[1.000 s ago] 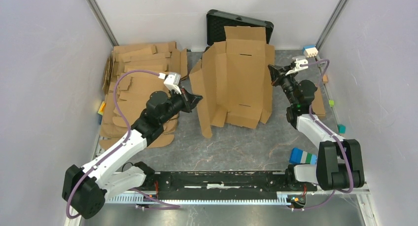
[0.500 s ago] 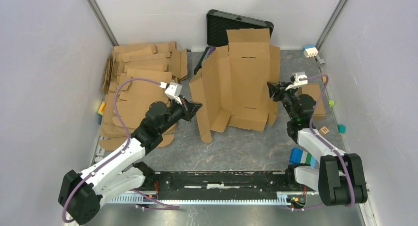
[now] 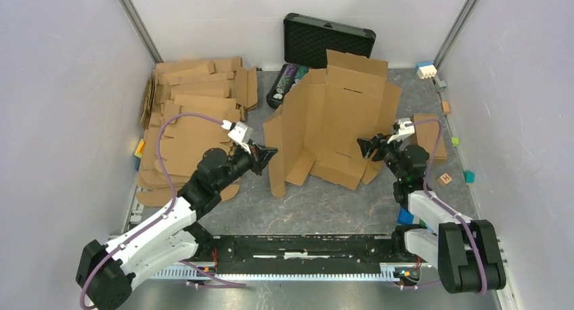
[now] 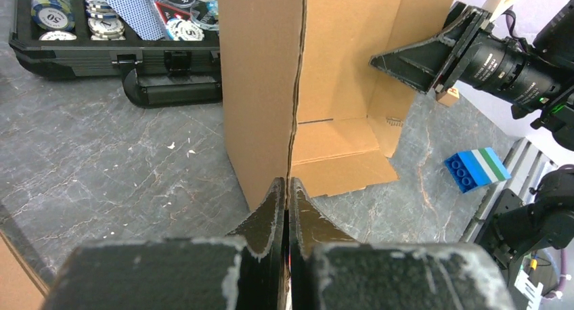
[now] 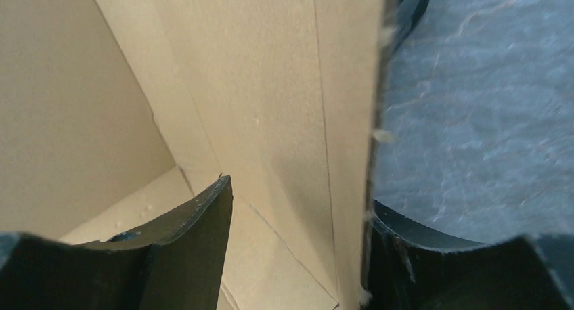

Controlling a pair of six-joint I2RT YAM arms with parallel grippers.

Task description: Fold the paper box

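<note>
The paper box [image 3: 338, 114] is a big brown die-cut sheet standing half folded in mid table, back panel up and side flaps bent forward. My left gripper [image 3: 272, 151] is shut on the near edge of the left flap; in the left wrist view its jaws [image 4: 288, 188] pinch that cardboard edge [image 4: 260, 86]. My right gripper [image 3: 364, 147] is at the lower right flap, open. In the right wrist view the flap [image 5: 271, 86] runs between its spread fingers [image 5: 298, 222], its edge close by the right finger, the left finger apart from it.
A black case [image 3: 318, 42] with poker chips lies open behind the sheet. A stack of flat cardboard blanks [image 3: 189, 114] fills the left side. A smaller cardboard box [image 3: 430, 137] and small coloured blocks sit at the right; a blue, green and white brick [image 4: 477, 168] lies near the right arm's base.
The right gripper has opened and let go of the right flap. Both arms and the sheet have come nearer, the sheet also slightly right, uncovering the case behind.
</note>
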